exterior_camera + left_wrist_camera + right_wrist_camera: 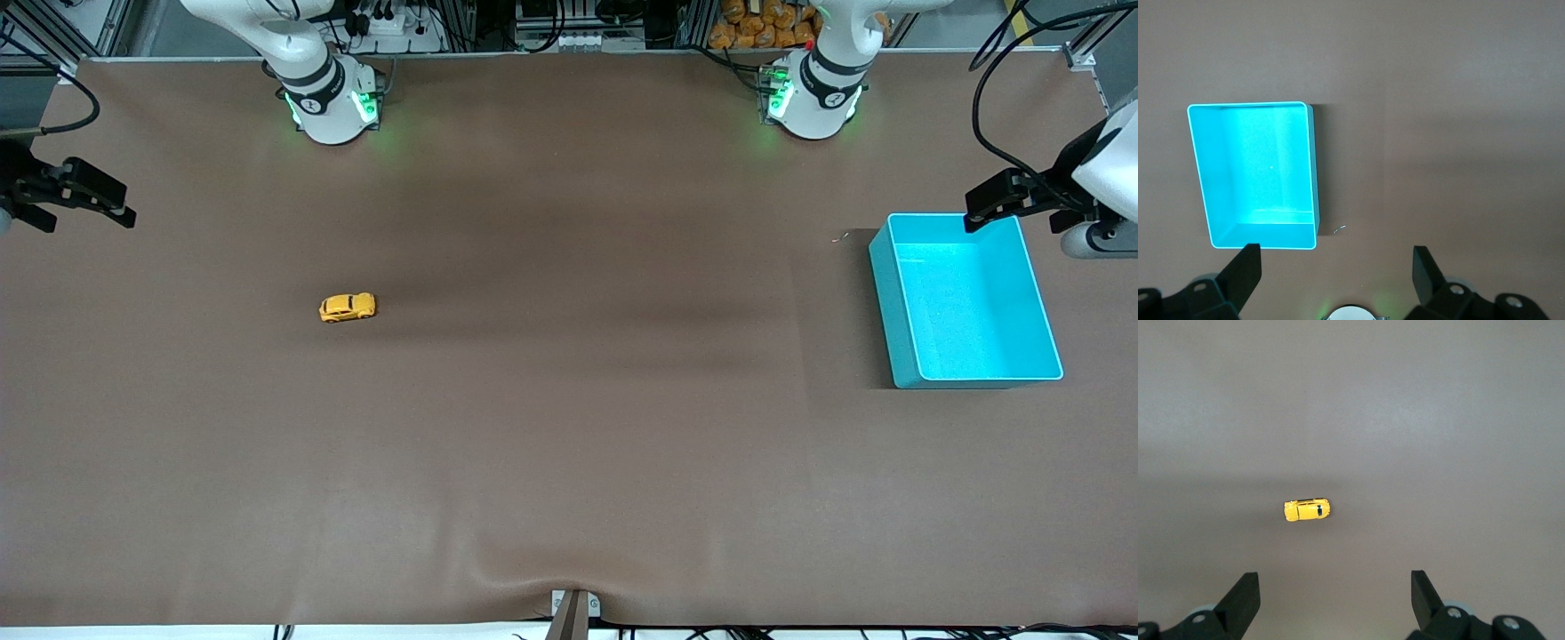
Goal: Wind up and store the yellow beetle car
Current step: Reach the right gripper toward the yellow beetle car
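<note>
Left gripper (1333,270): jaws spread wide, holding nothing, up in the air by the cyan bin (898,302) at the left arm's end of the table.
Right gripper (1335,597): jaws wide too, empty, high at the right arm's end.
Yellow beetle car (348,307): on its wheels on the brown table (569,444), toward the right arm's end, bare surface all round.
Count: one car, one bin, two grippers.
</note>
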Tool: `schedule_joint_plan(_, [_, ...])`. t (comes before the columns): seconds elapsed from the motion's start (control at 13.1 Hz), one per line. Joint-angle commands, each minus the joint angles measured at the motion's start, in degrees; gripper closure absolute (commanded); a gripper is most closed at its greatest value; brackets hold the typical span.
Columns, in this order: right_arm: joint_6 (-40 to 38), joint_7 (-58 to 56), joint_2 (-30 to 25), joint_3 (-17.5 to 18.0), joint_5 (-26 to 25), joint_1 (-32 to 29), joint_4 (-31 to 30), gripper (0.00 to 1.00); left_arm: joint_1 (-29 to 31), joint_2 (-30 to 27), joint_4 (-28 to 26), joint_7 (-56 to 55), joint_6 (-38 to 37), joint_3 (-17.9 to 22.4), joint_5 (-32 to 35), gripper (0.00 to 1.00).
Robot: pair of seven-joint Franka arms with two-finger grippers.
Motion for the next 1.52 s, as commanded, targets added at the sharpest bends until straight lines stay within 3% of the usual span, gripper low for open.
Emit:
schedule_joint_plan(0.0, [0.4, -0.6, 0.5, -0.1, 0.5, 0.3, 0.1, 0.00, -0.1, -0.7, 0.2, 1.5, -0.9, 0.0, -1.1, 0.00])
schedule_joint_plan(0.38, [0.3, -0.8, 0.9, 0.0, 0.4, 0.5, 0.0, 0.00, -0.2, -0.6, 0.2, 1.8, -0.8, 0.0, -1.2, 0.00])
schedule_joint_plan(0.76, [1.5, -8.4, 3.5, 0.1, 0.3, 2.9, -1.5, 0.00, 0.2, -0.6, 0.2, 1.9, -0.9, 0.0, -2.9, 0.00])
schedule_joint_plan(0.99, [7.0, -16.7, 3.5, 0.1, 0.3, 4.5, -8.7, 0.00, 0.4, -0.6, 0.3, 2.0, -0.9, 0.0, -2.8, 0.00])
schedule_joint_plan(1.22, [16.5, -30.6, 2.7, 0.2, 0.3, 4.1, -19.6, 0.00, 0.4, -0.6, 0.2, 1.9, -0.9, 0.1, -2.7, 0.00])
schedule_joint_plan(1.45, [21.7, -45.1, 3.4, 0.1, 0.2, 2.5, -25.2, 0.00, 0.2, -0.4, 0.2, 1.0, -0.8, -0.1, -2.7, 0.00])
